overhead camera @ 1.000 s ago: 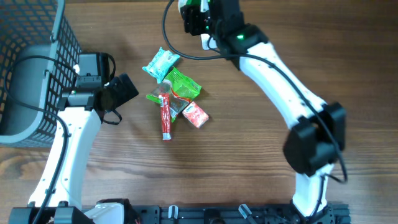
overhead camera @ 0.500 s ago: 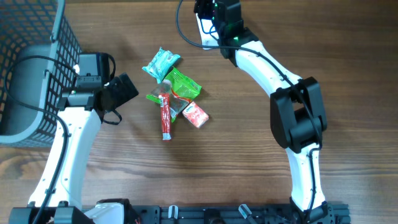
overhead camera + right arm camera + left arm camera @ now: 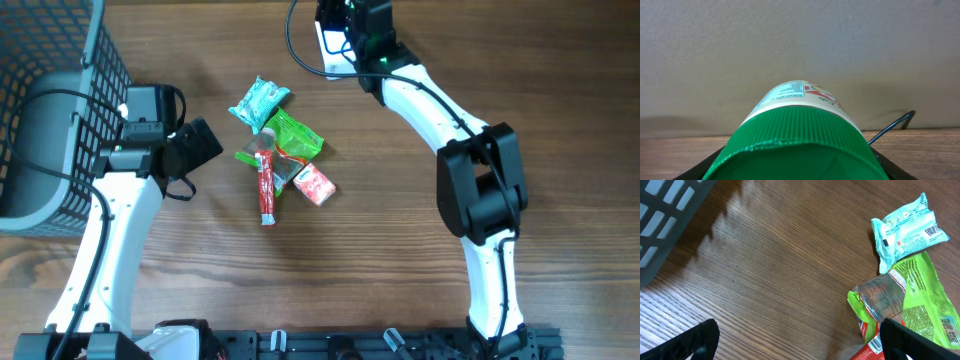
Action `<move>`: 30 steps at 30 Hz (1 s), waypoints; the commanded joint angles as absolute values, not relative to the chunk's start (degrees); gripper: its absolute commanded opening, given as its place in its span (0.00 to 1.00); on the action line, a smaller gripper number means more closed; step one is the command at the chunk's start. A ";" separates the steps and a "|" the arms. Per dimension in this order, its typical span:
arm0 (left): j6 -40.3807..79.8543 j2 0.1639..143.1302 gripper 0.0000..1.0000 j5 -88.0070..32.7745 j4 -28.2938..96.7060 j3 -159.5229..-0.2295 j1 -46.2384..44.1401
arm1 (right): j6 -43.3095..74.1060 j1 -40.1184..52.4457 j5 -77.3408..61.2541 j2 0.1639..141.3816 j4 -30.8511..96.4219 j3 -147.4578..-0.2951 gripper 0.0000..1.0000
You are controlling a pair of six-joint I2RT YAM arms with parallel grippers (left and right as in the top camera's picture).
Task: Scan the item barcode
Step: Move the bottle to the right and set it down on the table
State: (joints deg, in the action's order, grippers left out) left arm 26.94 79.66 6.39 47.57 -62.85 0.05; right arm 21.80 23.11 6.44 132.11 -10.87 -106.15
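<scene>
In the right wrist view, a jar with a ribbed green lid [image 3: 800, 135] and a white printed label [image 3: 790, 91] fills the lower middle, and my right gripper [image 3: 800, 172] is shut on its lid end. No barcode shows on the visible part of the jar. Overhead, the right gripper [image 3: 338, 28] is at the table's far edge, with something white [image 3: 327, 45] just beneath it. My left gripper [image 3: 205, 145] hovers open left of the snack pile, and nothing lies between its fingers [image 3: 695, 340].
The pile holds a teal packet [image 3: 260, 100], a green packet [image 3: 297, 137], a red stick pack [image 3: 266, 190] and a small red box [image 3: 314, 184]. A grey plastic basket [image 3: 50, 100] stands at the far left. A thin black wire [image 3: 895, 125] rises behind the jar, before a grey wall.
Over the last second the right arm swung toward the far edge and straightened, carrying the jar. It has barely moved in the last half second. The left arm is still.
</scene>
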 commanded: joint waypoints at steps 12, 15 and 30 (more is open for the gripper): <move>27.66 79.61 1.00 7.16 47.42 -62.96 0.16 | 13.52 15.33 5.10 94.67 46.83 -106.39 0.04; 27.66 79.61 1.00 7.16 47.42 -62.96 0.16 | 13.45 10.59 5.10 93.78 63.79 -106.37 0.05; 27.66 79.61 1.00 7.16 47.42 -62.96 0.16 | 13.58 0.08 5.08 95.70 50.06 -64.82 0.12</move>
